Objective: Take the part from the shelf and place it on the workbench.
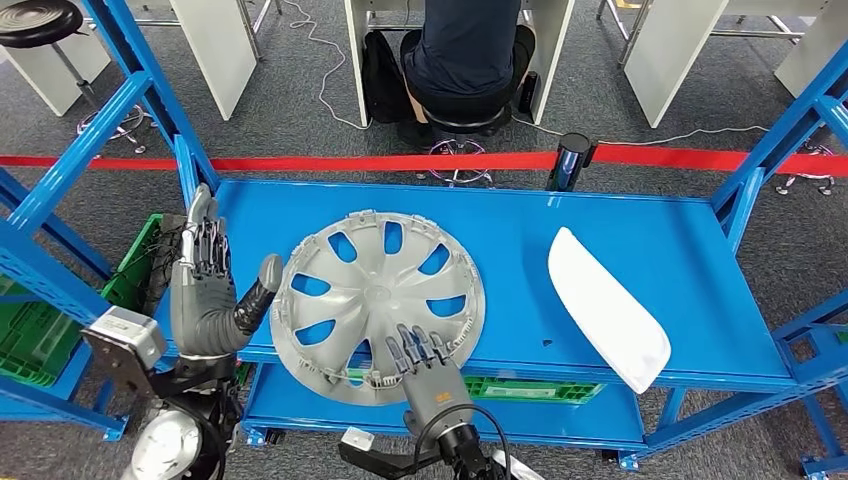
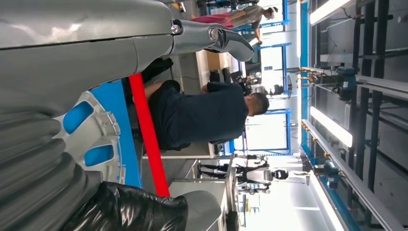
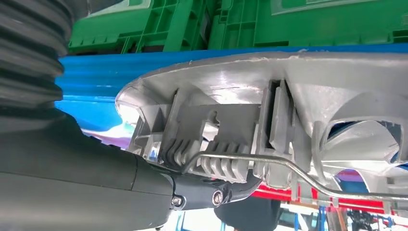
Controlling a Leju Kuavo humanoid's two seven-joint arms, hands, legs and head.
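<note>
A silver wheel cover [image 1: 385,290] lies face down on the blue shelf [image 1: 640,230], its near rim hanging over the front edge. My right hand [image 1: 428,370] grips that near rim: the fingers lie on top, and in the right wrist view a finger [image 3: 202,192] sits on the wheel cover's ribbed back [image 3: 288,96]. My left hand [image 1: 205,290] stands beside the left rim with fingers spread upward and the thumb reaching toward the edge; it holds nothing. The left wrist view shows the thumb [image 2: 211,36] above the wheel cover [image 2: 98,139].
A white curved panel [image 1: 605,305] lies on the shelf's right side. Green crates sit at the left [image 1: 30,335] and on the lower shelf [image 1: 530,388]. Blue uprights [image 1: 770,150] flank the shelf. Beyond it run red tape [image 1: 300,162] and a seated person [image 1: 465,50].
</note>
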